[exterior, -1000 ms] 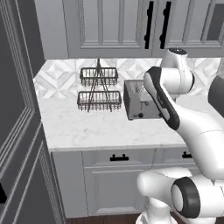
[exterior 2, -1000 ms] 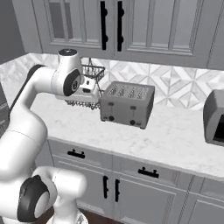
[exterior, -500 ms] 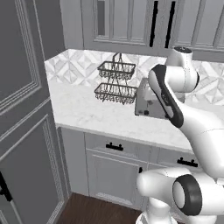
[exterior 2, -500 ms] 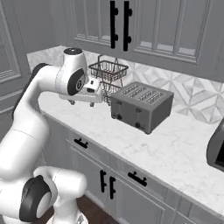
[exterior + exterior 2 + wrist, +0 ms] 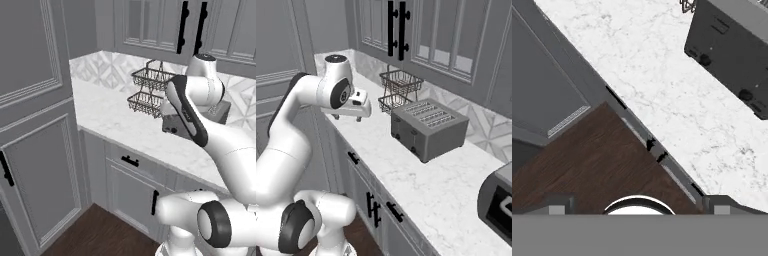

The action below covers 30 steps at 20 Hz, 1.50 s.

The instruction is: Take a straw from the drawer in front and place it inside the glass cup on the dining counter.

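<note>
On the wall counter (image 5: 421, 175), the wire basket rack (image 5: 398, 90) stands behind the toaster (image 5: 428, 127), against the backsplash. The drawer (image 5: 132, 162) sits below the counter edge, upper cabinets (image 5: 421, 35) above.

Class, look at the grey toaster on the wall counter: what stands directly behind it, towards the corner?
A two-tier black wire basket stands on the marble counter behind the toaster. Both tiers look empty, but the toaster covers part of the lower one.
</note>
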{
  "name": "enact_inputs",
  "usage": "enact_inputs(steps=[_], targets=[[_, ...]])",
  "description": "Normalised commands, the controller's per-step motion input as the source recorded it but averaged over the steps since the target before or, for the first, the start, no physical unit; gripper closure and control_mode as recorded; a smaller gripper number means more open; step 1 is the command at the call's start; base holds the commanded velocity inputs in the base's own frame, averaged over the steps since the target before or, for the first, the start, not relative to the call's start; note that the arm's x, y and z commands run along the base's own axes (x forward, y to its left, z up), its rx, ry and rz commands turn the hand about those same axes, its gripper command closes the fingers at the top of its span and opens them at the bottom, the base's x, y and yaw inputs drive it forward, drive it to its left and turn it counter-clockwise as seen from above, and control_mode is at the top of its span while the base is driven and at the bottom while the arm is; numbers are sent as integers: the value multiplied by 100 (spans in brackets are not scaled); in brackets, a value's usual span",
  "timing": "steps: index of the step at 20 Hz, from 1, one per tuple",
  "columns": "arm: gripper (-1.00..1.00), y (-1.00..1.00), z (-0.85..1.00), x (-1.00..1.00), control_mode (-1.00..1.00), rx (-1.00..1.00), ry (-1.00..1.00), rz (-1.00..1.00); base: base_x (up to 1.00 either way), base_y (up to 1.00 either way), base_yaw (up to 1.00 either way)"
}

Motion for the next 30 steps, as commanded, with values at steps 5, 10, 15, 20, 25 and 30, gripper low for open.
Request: enact_inputs(steps=[5, 10, 15, 20, 25, 30], targets=[[-100, 0, 0, 0, 100, 0, 0, 0, 0, -80, 38], [-100, 0, 0, 0, 100, 0, 0, 0, 7, -60, 40], [-100, 0, 0, 0, 100, 0, 0, 0, 18, -48, 37], [-100, 4, -15, 26, -100, 1, 6, 21, 0, 0, 0], [-100, 73, -43, 40, -100, -18, 1, 2, 0, 0, 0], [-100, 75, -64, 41, -100, -31, 0, 0, 0, 0, 0]])
